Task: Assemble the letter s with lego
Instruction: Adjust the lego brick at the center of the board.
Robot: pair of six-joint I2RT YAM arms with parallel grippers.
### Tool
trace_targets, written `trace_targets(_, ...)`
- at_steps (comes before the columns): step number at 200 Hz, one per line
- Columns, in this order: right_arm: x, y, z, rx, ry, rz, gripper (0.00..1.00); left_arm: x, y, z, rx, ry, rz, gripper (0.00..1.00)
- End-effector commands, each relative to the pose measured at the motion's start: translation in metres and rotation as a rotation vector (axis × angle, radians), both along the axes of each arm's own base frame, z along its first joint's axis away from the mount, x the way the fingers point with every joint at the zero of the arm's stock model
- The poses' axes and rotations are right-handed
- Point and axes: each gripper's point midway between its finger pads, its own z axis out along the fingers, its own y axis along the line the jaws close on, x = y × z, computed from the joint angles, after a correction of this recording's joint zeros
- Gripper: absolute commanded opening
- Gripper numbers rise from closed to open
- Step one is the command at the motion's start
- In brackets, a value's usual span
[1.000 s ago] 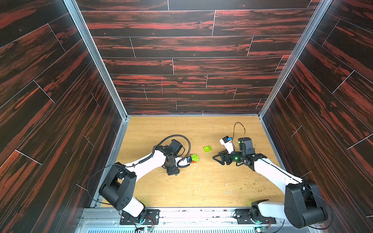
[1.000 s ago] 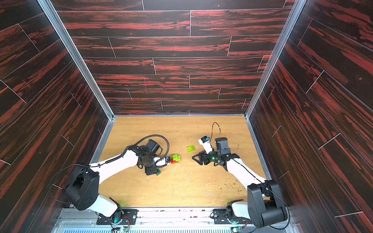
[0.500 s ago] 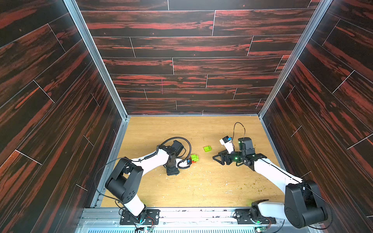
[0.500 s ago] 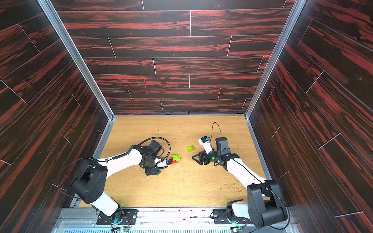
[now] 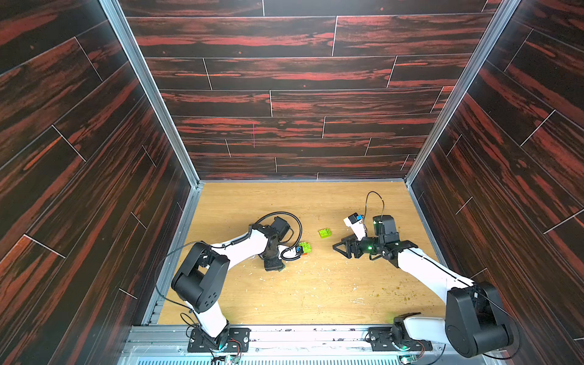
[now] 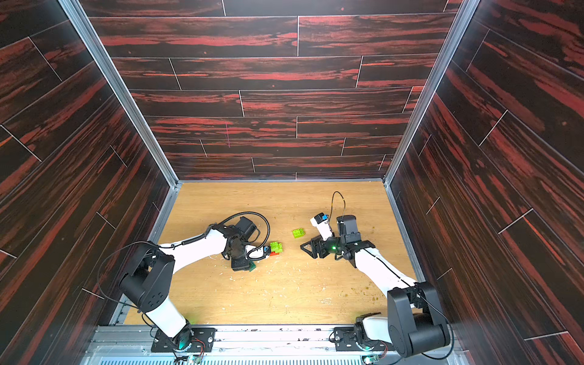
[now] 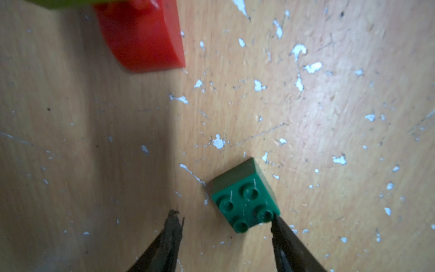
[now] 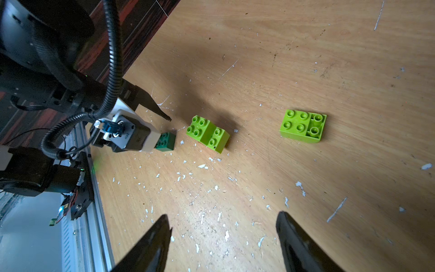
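On the scuffed wood-grain table (image 8: 306, 58), the left gripper (image 7: 224, 216) held tapered jaws apart around a studded dark green brick (image 7: 244, 202) (one tip touching its corner), near a glossy red brick (image 7: 141, 40); the right gripper (image 8: 223, 217) gaped empty.

Bare floor (image 8: 259, 188) before right tool (image 8: 223, 216); lime stack (image 8: 207, 134), lone lime brick (image 8: 302, 126) beyond, seemingly apart.

Both top views look down from high; the low, close wrist views share the dark green brick (image 7: 244, 205).
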Motion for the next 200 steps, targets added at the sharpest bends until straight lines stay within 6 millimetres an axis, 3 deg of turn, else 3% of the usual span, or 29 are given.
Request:
trace_targets(1,-0.004,0.000,0.004,0.015,-0.001,0.007,0.74,-0.004,-0.012,-0.003,-0.040,0.037,-0.011,0.64)
trace_targets(69,-0.005,0.001,0.005,0.019,-0.001,0.011,0.74,-0.016,-0.026,0.004,-0.093,0.076,-0.026,0.65)
trace_targets(200,-0.008,0.001,0.007,0.023,-0.002,0.016,0.74,-0.021,-0.014,-0.012,-0.004,0.131,-0.028,0.62)
